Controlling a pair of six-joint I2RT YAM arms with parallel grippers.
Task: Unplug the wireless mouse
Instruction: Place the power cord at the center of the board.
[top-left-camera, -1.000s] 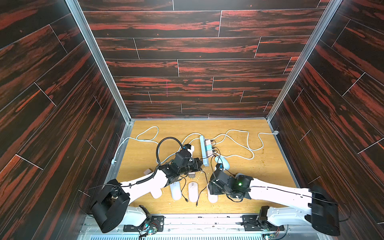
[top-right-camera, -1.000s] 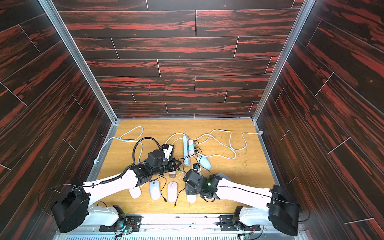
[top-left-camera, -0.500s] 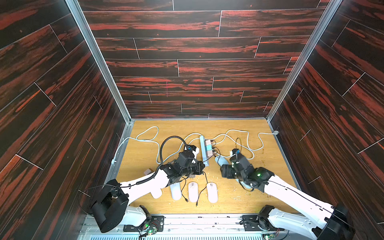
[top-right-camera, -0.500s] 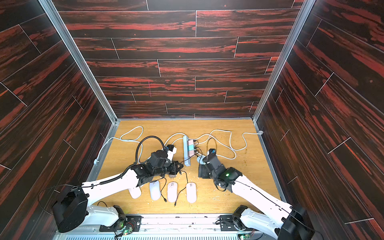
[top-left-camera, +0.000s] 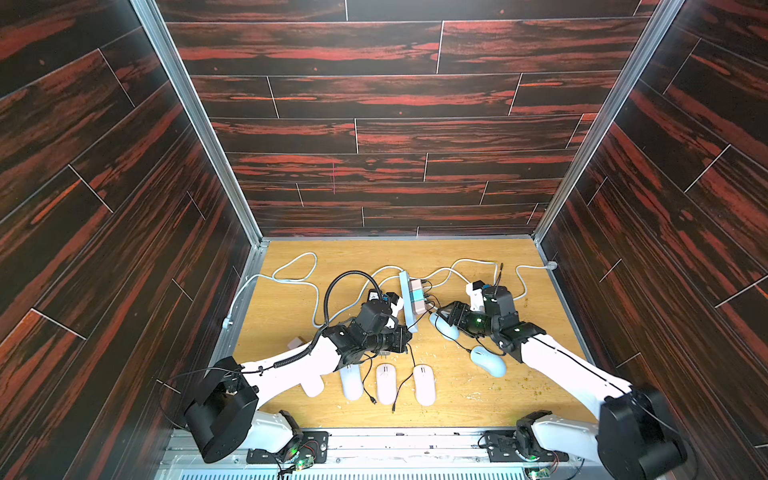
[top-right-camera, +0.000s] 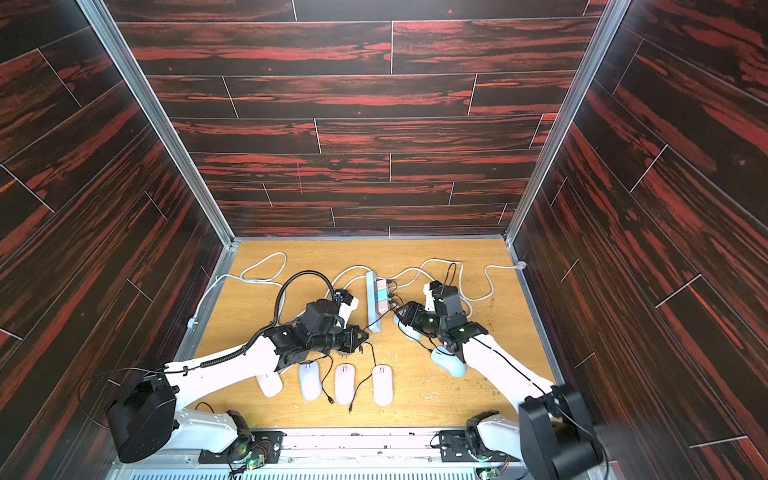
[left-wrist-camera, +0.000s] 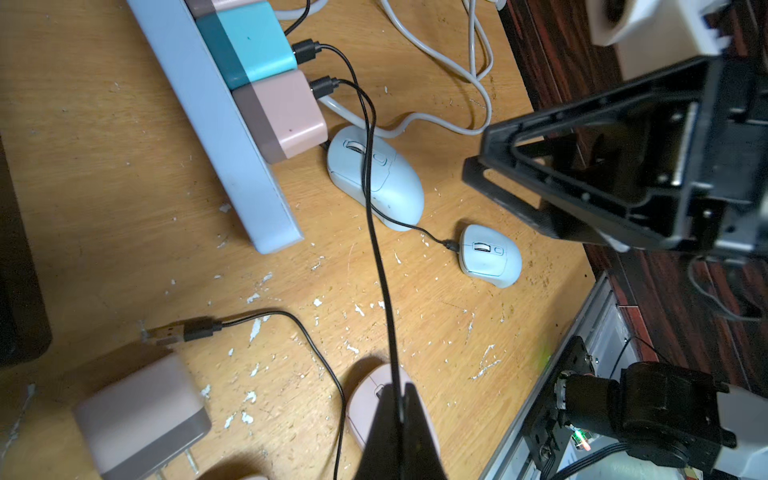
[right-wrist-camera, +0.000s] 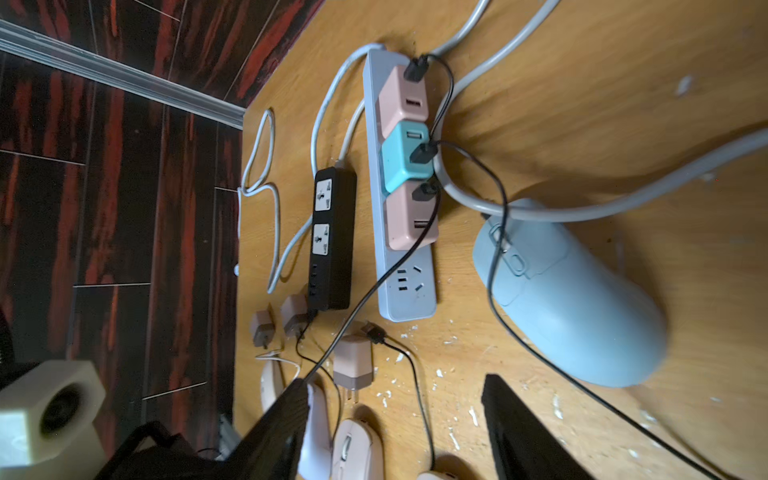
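In a top view the pale blue rounded wireless mouse (top-left-camera: 443, 331) lies on the wooden tabletop (top-left-camera: 291, 316) beside the blue-grey power strip (top-left-camera: 407, 316), under the right gripper (top-left-camera: 440, 310); left wrist view: the left gripper (left-wrist-camera: 400, 400) has its jaws pinched on a thin black cable (left-wrist-camera: 376, 249); right wrist view: the right jaws stand apart, with the mouse near them but not between them.

Bright, even light falls on the bench (top-left-camera: 282, 324); the dark walls (top-left-camera: 374, 124) carry a soft sheen. Both top views are sharp, splayed at the edges. In the wrist views the blue mouse (right-wrist-camera: 573, 299) is fairly clear and the charger (left-wrist-camera: 141, 407) is in fair focus.
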